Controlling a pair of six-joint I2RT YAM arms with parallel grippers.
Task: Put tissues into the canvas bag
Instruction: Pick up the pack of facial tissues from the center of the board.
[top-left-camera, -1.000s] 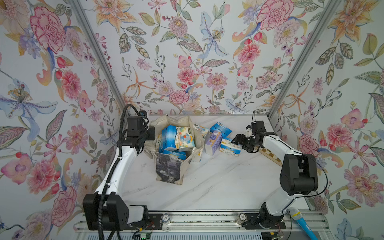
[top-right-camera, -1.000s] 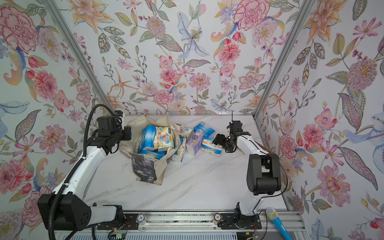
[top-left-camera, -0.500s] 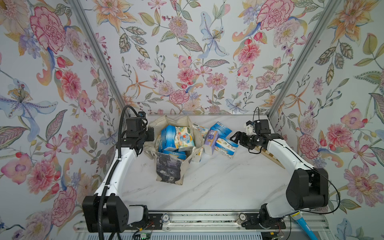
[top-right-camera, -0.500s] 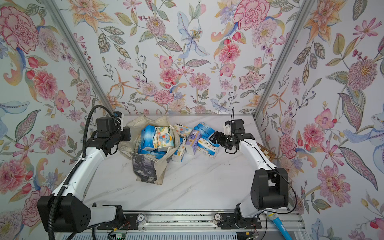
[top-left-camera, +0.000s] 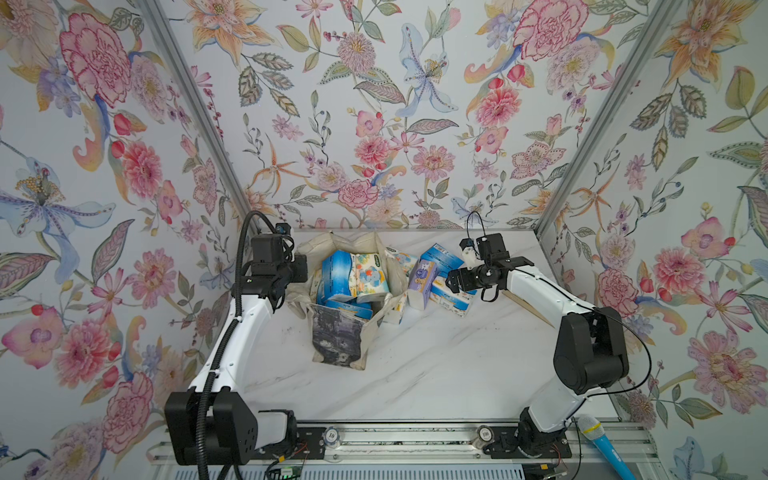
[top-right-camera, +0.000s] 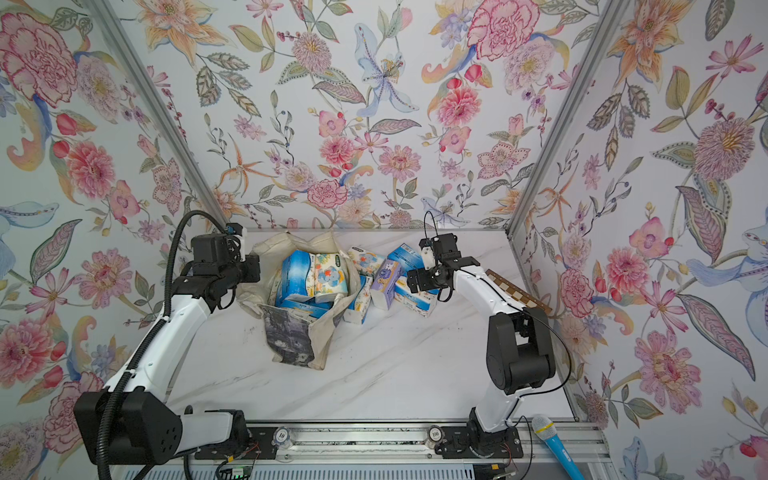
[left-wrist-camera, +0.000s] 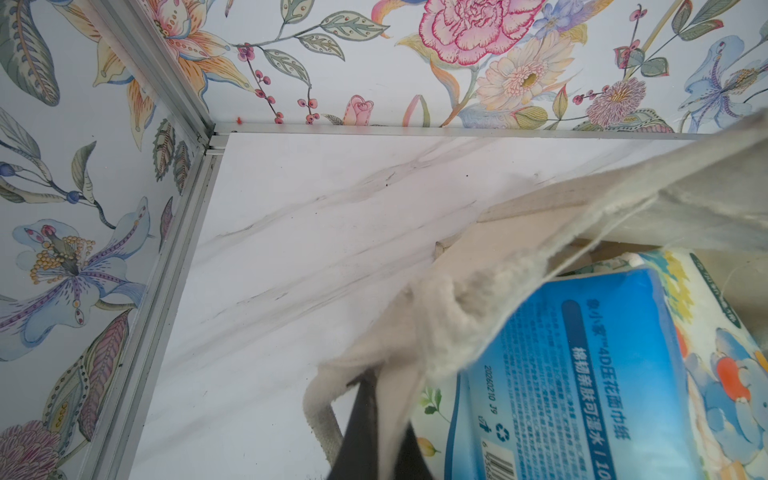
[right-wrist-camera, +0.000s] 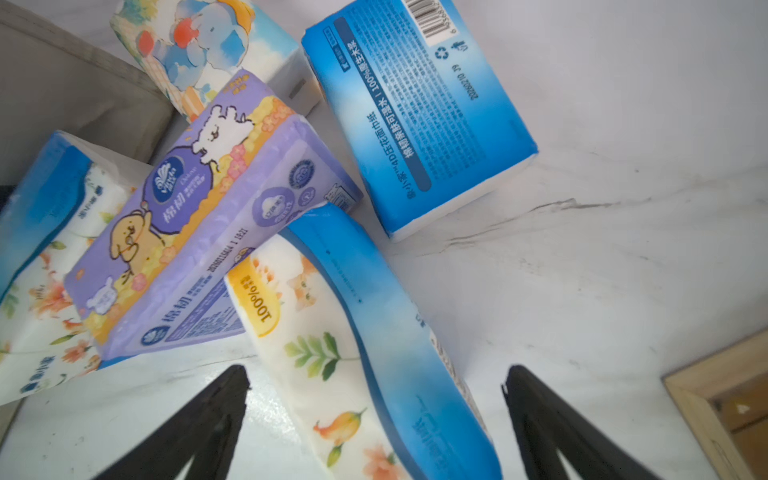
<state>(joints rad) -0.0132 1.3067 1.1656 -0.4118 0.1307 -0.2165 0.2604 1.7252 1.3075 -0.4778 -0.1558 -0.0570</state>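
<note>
R gripper (right-wrist-camera: 376, 372) spread wide, straddling blue-and-white floral soft-wrapped tissue pack (right-wrist-camera: 332, 324) on white marble tabletop (right-wrist-camera: 623, 270), just beside cream canvas tote bag (top-left-camera: 338, 340). L gripper (top-left-camera: 299, 266) pinches bag's rim. Risk: lavender cartoon pack (right-wrist-camera: 208, 232) leans on target pack, so a lift may topple it, or slick wrap slips.

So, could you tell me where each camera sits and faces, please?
Top views: high above the base, looking down on both arms and the canvas bag.
Left wrist: faces a table corner; left gripper shut on the bag's rim.
Right wrist: looks down at loose tissue packs; right gripper open.
Shared: lavender pack, top and right wrist views.
</note>
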